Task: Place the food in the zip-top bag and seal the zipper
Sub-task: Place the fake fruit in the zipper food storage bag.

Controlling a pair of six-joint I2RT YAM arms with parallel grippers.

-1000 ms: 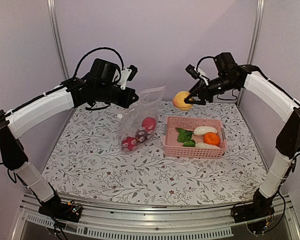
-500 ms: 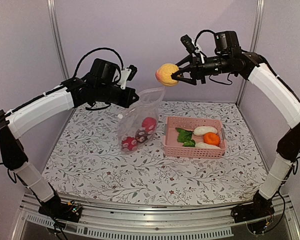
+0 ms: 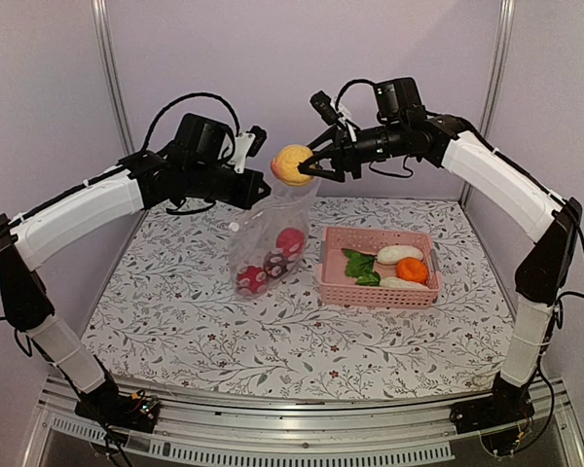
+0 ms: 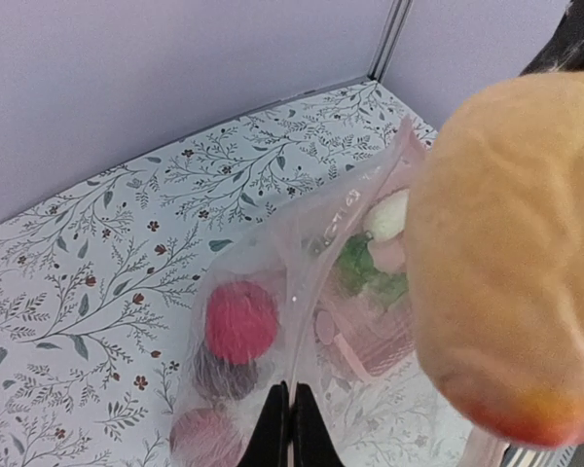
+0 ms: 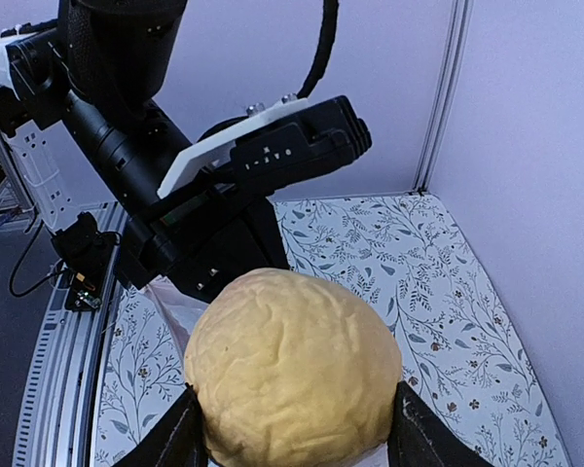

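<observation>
While the right gripper (image 3: 309,165) clamps the yellow toy fruit (image 3: 292,164) between half-spread jaws, high above the table (image 3: 214,336) and right at the raised top of the zip-top bag (image 3: 265,229), the left gripper (image 3: 260,191) is pinched fully closed on one lip of the bag's mouth. It holds the bag upright over the middle of the table, toward the far edge and just left of the pink basket (image 3: 375,294). The main risk is probably the opening itself. With only one lip held, the left wrist view shows the zipper (image 4: 331,219) edge as a slack, narrow slit, and the fruit looks about as broad as that gap. Released slightly off line, it could land on the strip, fold the loose lip shut and roll off toward the table's far edge. Pushed down instead, it could drag the film out of the thin pinch, and the bag would likely slump and let the red ball (image 3: 290,241) and the darker pieces below it spill. The right fingers might also snag the crinkly plastic as they open. Whether the fruit hangs squarely over the mouth or just beside it cannot be told from these views. The orange piece (image 3: 413,269), white oblong (image 3: 399,254) and green leaf (image 3: 359,265) lie in the basket.
</observation>
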